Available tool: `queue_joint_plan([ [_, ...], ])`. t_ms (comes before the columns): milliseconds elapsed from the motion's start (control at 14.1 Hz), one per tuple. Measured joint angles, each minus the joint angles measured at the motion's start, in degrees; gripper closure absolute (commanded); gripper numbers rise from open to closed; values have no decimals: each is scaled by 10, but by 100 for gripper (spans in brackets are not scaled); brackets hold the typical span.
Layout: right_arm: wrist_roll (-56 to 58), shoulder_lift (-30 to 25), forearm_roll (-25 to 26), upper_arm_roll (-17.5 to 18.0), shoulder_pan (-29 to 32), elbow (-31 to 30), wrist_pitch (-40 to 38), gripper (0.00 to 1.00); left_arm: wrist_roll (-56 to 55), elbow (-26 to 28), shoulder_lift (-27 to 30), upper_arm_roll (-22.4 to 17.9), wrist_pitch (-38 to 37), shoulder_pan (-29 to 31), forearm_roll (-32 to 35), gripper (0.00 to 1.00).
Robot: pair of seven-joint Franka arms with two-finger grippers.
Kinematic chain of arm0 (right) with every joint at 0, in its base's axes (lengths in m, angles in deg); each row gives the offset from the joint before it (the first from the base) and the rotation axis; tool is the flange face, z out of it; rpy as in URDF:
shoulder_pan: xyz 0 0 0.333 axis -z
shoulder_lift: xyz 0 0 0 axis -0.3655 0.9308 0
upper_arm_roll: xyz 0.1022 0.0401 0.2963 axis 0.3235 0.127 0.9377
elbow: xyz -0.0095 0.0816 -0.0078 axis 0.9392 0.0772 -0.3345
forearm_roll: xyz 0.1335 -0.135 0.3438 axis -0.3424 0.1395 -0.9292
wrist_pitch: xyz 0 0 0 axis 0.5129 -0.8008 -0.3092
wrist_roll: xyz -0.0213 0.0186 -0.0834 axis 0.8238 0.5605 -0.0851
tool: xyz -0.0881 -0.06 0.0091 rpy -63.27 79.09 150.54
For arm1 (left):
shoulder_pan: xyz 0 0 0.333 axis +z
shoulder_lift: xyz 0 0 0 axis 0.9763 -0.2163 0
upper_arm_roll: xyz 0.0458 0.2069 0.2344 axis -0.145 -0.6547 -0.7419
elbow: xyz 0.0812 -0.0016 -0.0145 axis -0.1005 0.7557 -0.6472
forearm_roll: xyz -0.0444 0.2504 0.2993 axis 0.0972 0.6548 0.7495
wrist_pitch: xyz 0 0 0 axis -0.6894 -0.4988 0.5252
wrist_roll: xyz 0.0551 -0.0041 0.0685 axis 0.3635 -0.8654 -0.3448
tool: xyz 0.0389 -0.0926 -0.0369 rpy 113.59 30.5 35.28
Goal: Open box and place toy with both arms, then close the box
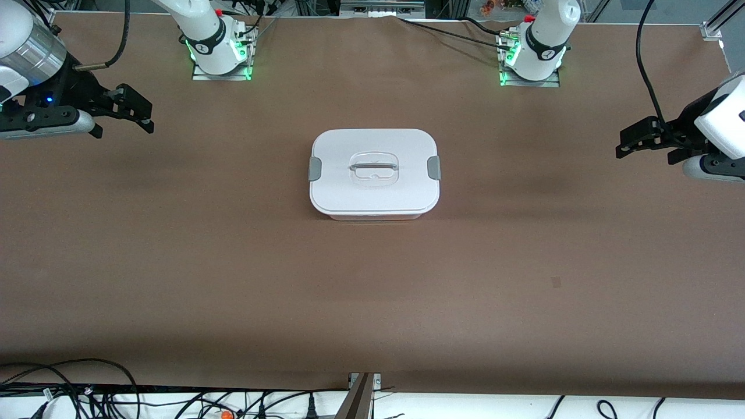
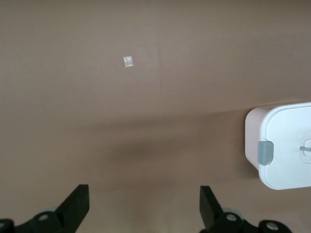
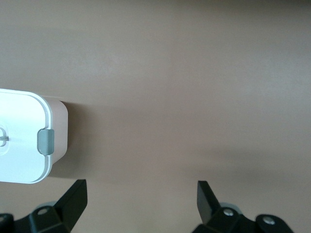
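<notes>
The box [image 1: 374,174] stands in the middle of the brown table, its flat white lid [image 1: 372,192] on and a grey clip [image 1: 315,168] at each end. The clear handle [image 1: 373,169] lies in the lid's centre recess. The toy is out of view. My left gripper [image 1: 624,142] hangs open and empty over the left arm's end of the table. Its wrist view shows its gripper [image 2: 144,189] above bare cloth, with the box [image 2: 286,145] off to one side. My right gripper [image 1: 148,119] hangs open and empty over the right arm's end [image 3: 141,183], box end [image 3: 24,141] in sight.
Both arm bases [image 1: 220,52] [image 1: 532,58] sit along the table edge farthest from the front camera. A small pale scrap [image 2: 128,61] lies on the cloth toward the left arm's end. Cables [image 1: 87,390] and a metal post [image 1: 361,396] line the nearest edge.
</notes>
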Motion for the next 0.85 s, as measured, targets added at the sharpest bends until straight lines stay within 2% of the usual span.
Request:
queue_joint_plan([
  [850, 0, 0, 0, 0, 0, 0, 0, 0, -18, 11, -7, 0, 1, 0, 0, 0],
])
